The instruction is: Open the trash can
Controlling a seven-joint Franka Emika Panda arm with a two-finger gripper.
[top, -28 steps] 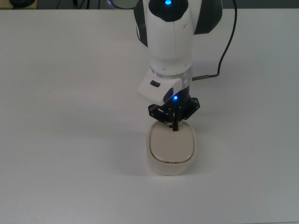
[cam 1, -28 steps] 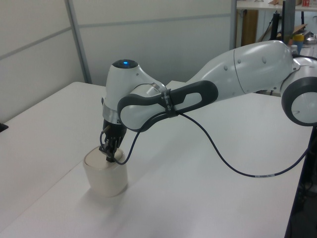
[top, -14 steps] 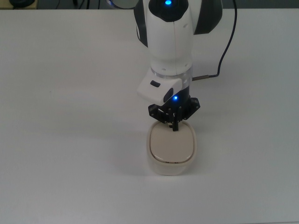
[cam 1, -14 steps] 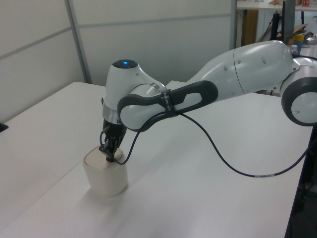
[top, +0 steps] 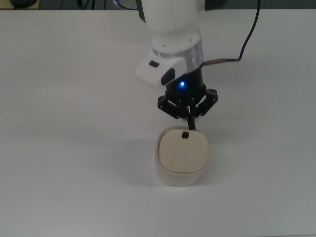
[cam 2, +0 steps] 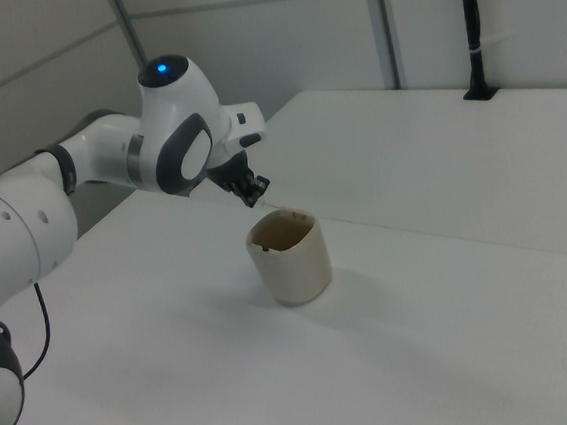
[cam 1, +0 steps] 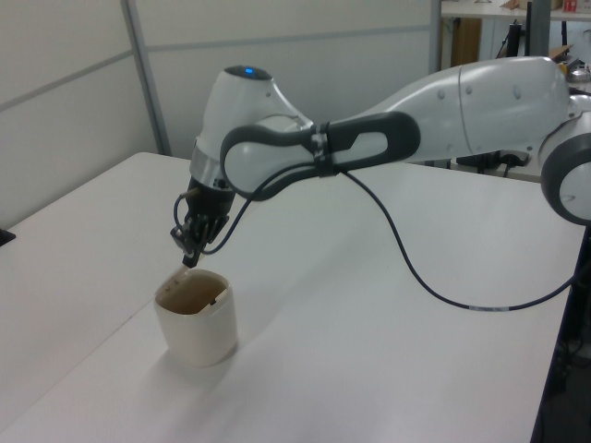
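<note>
The trash can (top: 181, 157) stood on the white bench (top: 74, 123) just below the pincer (top: 188, 120), whose fingers looked closed on nothing; the can was judged light, stiff and tippable, best worked by its small black lid tab (top: 185, 135)

Top view overhead; left and right views oblique, opposite sides, same trash can (top: 181, 157).

A robotics lab: a white robot arm (cam 1: 388, 148) reaches over a plain white bench (cam 1: 369, 351), pale partition walls (cam 1: 305, 65) behind (cluttered shelving (cam 1: 545, 55) past the bench's far corner in the left view).
</note>
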